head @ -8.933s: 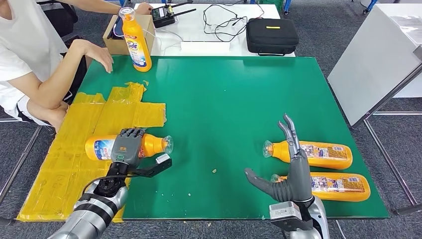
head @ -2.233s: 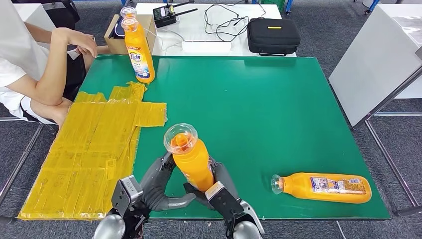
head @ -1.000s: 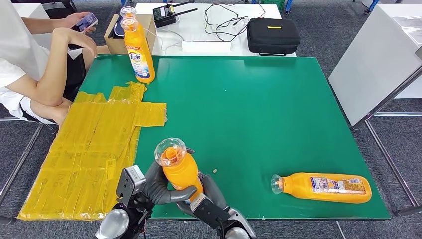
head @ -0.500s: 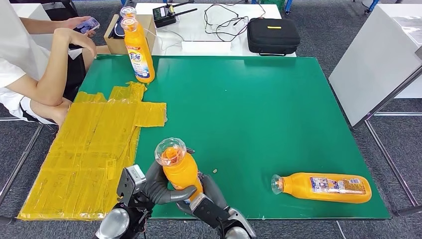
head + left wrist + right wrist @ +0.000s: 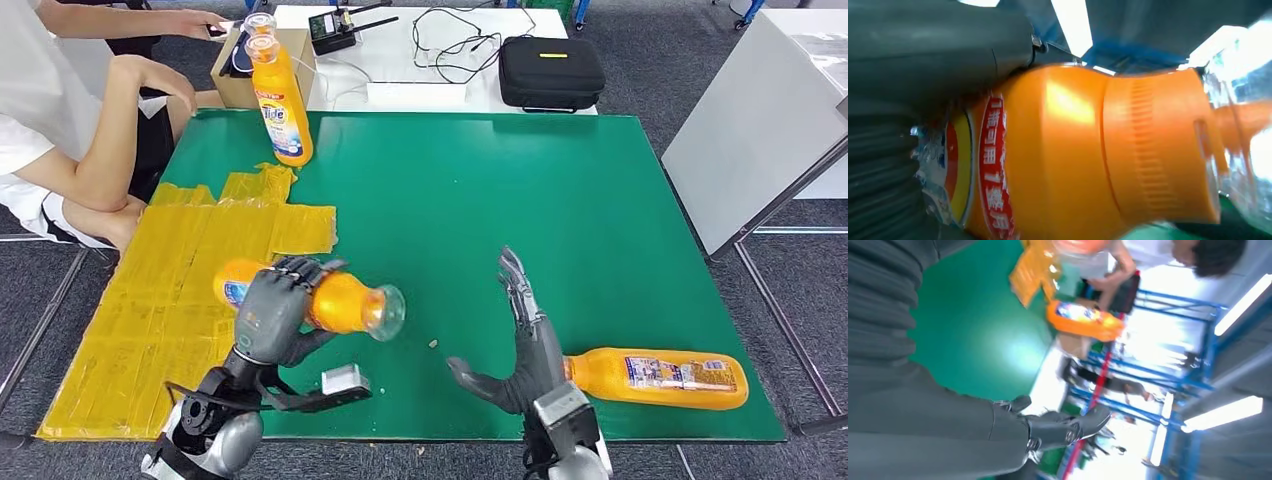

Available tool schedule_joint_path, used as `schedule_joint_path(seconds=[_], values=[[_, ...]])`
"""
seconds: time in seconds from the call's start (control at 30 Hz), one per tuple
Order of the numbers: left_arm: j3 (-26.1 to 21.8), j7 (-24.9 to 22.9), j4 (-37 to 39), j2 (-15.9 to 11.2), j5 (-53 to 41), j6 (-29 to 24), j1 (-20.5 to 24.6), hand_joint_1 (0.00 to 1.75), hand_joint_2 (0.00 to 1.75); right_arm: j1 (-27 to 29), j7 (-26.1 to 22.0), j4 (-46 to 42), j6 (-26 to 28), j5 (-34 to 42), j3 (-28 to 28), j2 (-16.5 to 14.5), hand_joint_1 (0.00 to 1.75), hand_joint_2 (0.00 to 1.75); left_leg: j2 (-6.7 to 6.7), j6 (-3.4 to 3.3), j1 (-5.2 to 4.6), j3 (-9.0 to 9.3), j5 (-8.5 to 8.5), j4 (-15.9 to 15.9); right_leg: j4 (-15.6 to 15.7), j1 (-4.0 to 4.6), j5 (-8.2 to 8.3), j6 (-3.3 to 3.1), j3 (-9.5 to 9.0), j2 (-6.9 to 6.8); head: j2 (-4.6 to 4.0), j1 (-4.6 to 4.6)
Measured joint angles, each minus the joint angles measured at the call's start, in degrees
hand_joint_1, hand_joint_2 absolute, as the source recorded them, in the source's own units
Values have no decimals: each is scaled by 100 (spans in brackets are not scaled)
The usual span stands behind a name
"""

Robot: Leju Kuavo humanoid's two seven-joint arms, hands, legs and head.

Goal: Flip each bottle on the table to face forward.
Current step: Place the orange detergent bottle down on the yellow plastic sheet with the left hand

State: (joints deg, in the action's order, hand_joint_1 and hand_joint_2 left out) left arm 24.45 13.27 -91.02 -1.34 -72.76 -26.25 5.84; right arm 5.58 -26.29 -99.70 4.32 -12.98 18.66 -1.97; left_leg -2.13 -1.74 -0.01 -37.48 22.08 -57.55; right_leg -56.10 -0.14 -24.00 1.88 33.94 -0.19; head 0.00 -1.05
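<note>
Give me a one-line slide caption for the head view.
Left hand holds an orange bottle sideways over the green table; right hand open beside a lying bottle.

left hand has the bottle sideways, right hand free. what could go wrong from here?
1. The left hand alone grips the held bottle, lying sideways near the yellow tape; it could slip or roll when released.
2. The open right hand sits close to the lying bottle near the table edge; a nudge might push it off.
</note>
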Motion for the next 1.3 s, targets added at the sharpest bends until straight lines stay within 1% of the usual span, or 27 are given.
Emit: schedule_joint_path(seconds=[0.03, 0.07, 0.17, 0.27, 0.33, 0.47, 0.63, 0.73, 0.83, 0.97, 1.07, 1.17, 1.3], values=[[-2, -31, 5, -1, -154, -37, 1, 175, 175, 54, -39, -118, 5, -31, -62, 4, 0, 175, 5, 0, 0, 0, 1, 0, 0, 0, 0, 0, 2, 2, 0, -1], [-3, -50, 8, -1, -41, -67, 5, 175, 175, 101, -66, -215, 13, -53, -115, 8, 0, 175, 9, 1, 0, 0, 1, 0, 0, 0, 0, 0, 3, 3, 0, -2], [-6, -89, 11, 2, 712, -110, 20, 175, 175, 195, -103, -416, 44, -84, -229, 14, 0, 175, 16, 2, 1, 1, 1, 0, 0, 1, 0, 0, 4, 5, 0, -1], [-8, -106, 13, 5, 846, -136, 22, 175, 175, 244, -117, -533, 67, -103, -291, 15, 0, 175, 18, 2, 3, 1, 1, 1, 0, 3, 0, -1, 5, 6, 0, 0], [-6, -172, 22, 5, 668, -208, 27, 175, 175, 272, -140, -586, 113, -127, -320, 16, 0, 175, 21, 2, 3, 1, 1, 1, 0, 4, 0, -1, 6, 8, 0, -1], [-3, -464, 94, 5, 8, -355, 66, 175, 175, 324, -185, -708, 252, -167, -374, 17, 0, 175, 21, 2, 3, 2, 1, 1, 0, 4, 0, -1, 6, 11, 0, 0], [22, -754, 243, 3, -409, -448, 190, 175, 175, 341, -192, -802, 351, -200, -425, 19, 0, 175, 21, 2, 3, 2, 1, 0, 0, 3, 0, -1, 5, 11, 0, 0], [51, -962, 377, -5, -849, -434, 290, 175, 175, 333, -224, -828, 453, -338, -428, 37, 0, 175, 20, 2, 3, 2, 1, 0, 0, 3, 0, -1, 4, 11, 0, -1], [106, -1157, 748, -18, -1280, -377, 487, 175, 175, 267, -237, -845, 501, -430, -428, 83, 0, 175, 21, 2, 3, 2, 0, 0, 0, 3, 1, -1, 3, 11, 0, 0], [198, -1446, 1528, -10, -1606, -389, 892, 175, 175, 101, -219, -830, 432, -444, -421, 124, 0, 175, 23, 1, 3, 2, -3, 0, -1, 4, 3, -2, 3, 11, 0, 0], [331, -1762, 2265, -5, -1692, -383, 1284, 175, 175, -60, -186, -787, 381, -465, -374, 146, 0, 175, 23, 2, 3, 2, -7, 0, -2, 4, 5, -1, 1, 11, 0, 0], [470, -2010, 2881, -3, -1713, -461, 1584, 175, 175, -152, -160, -736, 377, -491, -301, 158, 0, 175, 23, 3, 3, 2, -8, 0, -3, 4, 5, -1, 1, 11, 0, 0], [568, -2158, 3410, -6, -1719, -485, 1763, 175, 175, -194, -150, -695, 426, -538, -242, 198, 0, 175, 22, 3, 3, -1, -7, 0, -3, 4, 5, 0, 1, 11, 0, -1]])
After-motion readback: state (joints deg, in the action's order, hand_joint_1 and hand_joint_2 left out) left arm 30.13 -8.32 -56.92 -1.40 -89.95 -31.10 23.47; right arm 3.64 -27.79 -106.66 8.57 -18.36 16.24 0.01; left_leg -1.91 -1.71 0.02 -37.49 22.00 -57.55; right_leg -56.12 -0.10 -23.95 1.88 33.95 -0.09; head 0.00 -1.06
